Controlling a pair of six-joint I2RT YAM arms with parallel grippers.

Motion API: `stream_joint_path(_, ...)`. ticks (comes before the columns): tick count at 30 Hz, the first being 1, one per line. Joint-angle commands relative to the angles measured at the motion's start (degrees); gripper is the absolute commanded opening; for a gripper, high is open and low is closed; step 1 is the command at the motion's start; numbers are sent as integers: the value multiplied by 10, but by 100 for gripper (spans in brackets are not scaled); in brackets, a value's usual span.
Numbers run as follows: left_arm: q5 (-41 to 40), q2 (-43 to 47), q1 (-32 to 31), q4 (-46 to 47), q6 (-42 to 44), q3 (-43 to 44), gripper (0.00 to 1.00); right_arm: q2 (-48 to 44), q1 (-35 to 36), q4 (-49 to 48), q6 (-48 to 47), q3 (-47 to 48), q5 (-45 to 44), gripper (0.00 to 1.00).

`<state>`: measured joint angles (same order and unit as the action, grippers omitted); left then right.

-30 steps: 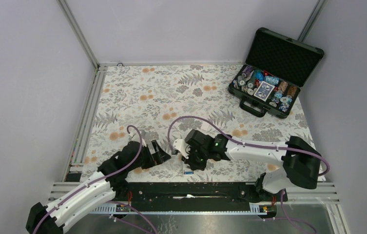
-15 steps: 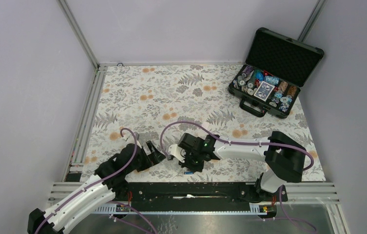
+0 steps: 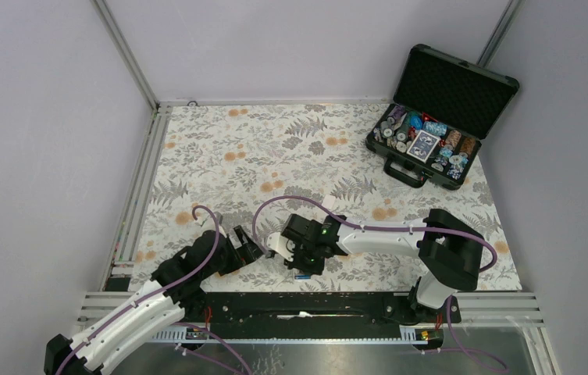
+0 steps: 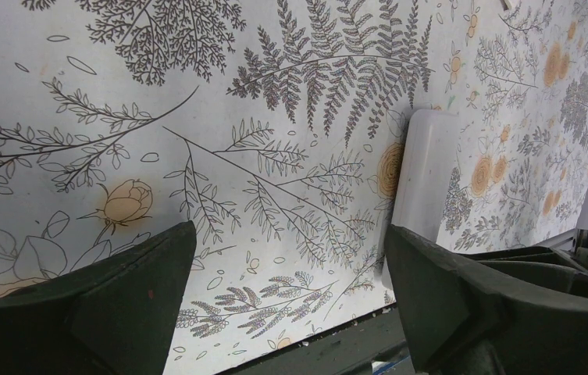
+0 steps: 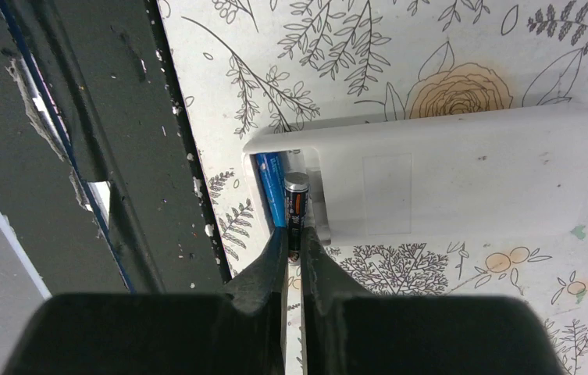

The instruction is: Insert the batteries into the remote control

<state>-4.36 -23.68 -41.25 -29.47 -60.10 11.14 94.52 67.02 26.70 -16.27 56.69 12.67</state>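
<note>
right tool (image 5: 293,238) pinched almost closed on a black battery (image 5: 297,195) at the open end of the remote control (image 5: 447,172).
blue battery (image 5: 271,187) lies just beside it; left tool (image 4: 286,262) spread wide, empty; black battery's lower end hidden between fingers.

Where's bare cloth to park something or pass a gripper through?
Free: far half of the floral cloth, bordered by the back frame, left rail and poker chip case. Crowded: near-edge centre, where the open left gripper, the right gripper pinching a black battery, and the remote control bunch against the front rail.
</note>
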Motion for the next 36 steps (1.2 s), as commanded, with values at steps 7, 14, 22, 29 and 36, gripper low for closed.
stream_joint_path(7, -8, -2, 1, 16, -5, 5, 99, 11, 13, 12, -10, 24, -12, 18)
stream_joint_path(14, -3, -13, 1, 29, -1, 5, 99, 6, 15, 12, -7, 25, -13, 27)
stream_joint_path(22, 11, -21, 1, 45, 5, 2, 99, -27, 15, 11, 11, 28, -35, 32)
stream_joint_path(29, 40, -36, 1, 86, 21, -6, 99, -102, 15, -13, 89, 8, -104, 34)
stream_joint_path(36, 114, -95, 1, 166, 50, -16, 99, -166, 15, -19, 233, -24, -171, 34)
